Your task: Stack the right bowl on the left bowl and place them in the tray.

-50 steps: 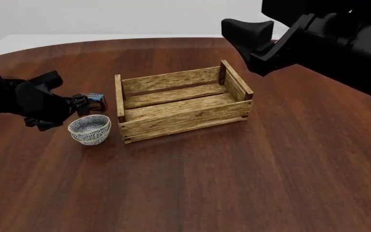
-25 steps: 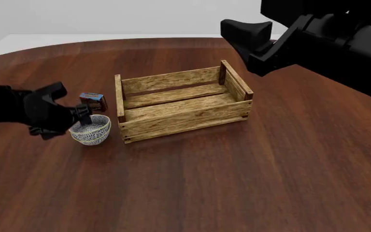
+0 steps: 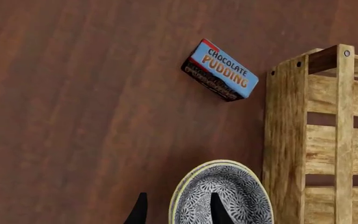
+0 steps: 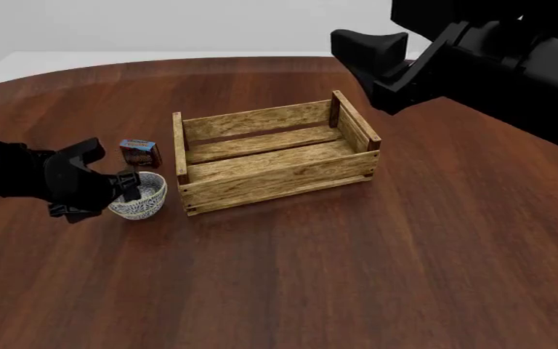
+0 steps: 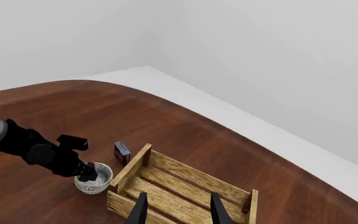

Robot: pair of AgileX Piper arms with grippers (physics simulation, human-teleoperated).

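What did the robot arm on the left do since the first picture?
The left gripper came down and toward the near edge, from beside the pudding box to the bowls. Its jaws now straddle the rim, one finger inside, still open. The tray, box, bowls and right gripper stayed put.

Bright even simulator light, sharp focus throughout, faint soft shadows, no glare or blur

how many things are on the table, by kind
bowls: 2, stacked bowls nested one in the other beside the crate
wooden tray: 1
chocolate pudding box: 1
robot hands: 2, left hand over the bowl rim, right hand raised above the tray
total: 4 things on the table, plus 2 hands
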